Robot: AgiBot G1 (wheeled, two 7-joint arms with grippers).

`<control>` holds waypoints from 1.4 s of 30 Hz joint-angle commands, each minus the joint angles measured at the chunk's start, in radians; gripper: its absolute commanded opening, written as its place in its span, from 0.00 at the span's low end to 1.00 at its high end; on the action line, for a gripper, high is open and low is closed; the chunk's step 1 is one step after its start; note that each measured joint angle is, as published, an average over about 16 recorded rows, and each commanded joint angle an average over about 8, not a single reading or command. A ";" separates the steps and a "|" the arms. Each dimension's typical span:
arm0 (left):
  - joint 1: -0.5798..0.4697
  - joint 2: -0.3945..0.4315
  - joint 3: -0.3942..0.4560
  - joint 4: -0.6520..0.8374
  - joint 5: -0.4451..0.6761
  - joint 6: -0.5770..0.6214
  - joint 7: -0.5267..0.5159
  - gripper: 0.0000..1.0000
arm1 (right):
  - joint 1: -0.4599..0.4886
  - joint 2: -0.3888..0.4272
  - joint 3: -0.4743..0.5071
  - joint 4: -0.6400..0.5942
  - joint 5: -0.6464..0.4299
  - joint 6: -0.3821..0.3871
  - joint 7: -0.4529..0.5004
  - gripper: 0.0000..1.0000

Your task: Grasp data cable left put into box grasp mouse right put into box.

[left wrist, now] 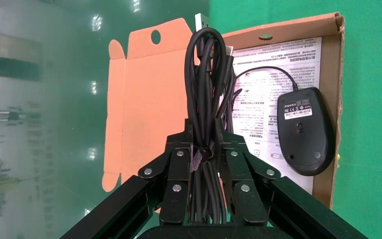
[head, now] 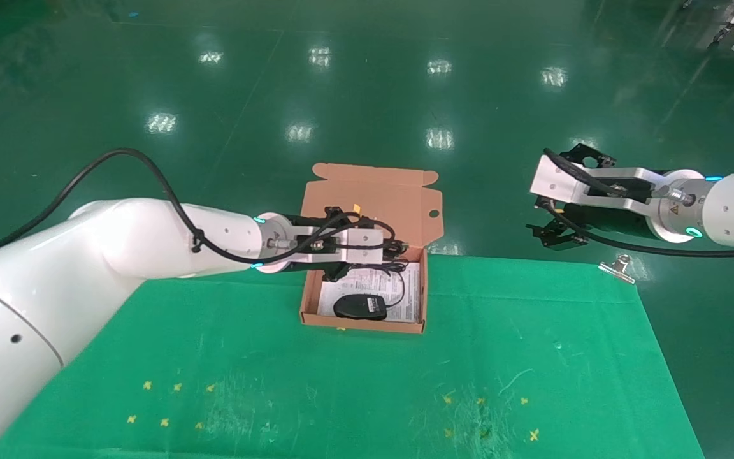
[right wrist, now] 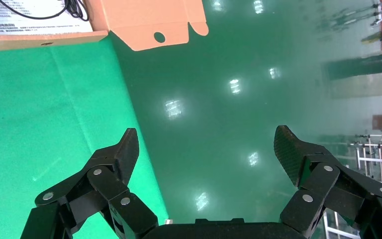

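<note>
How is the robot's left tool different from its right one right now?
The left tool is shut on the data cable, while the right tool is open and holds nothing. The left tool hangs over the box, where the mouse lies; the right tool sits off beyond the table's far edge. Both are black.

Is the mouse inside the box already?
Yes, in. The mouse lies on the printed sheet inside the open box, while the left gripper holds the cable above it.
</note>
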 commanded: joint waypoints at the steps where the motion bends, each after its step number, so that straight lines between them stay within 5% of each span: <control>1: -0.001 0.000 0.007 0.002 -0.009 -0.004 0.000 1.00 | 0.001 0.002 0.000 0.003 -0.002 -0.001 0.002 1.00; 15: -0.009 -0.032 -0.002 -0.029 0.003 -0.002 -0.005 1.00 | 0.002 -0.002 0.002 -0.002 0.001 0.003 -0.001 1.00; 28: -0.130 -0.113 0.028 -0.044 0.112 0.022 -0.080 1.00 | 0.024 -0.010 0.026 0.034 -0.004 0.053 -0.002 1.00; 42: -0.122 -0.178 -0.007 -0.098 0.082 0.117 -0.122 1.00 | -0.016 -0.001 0.104 0.053 0.062 -0.034 -0.033 1.00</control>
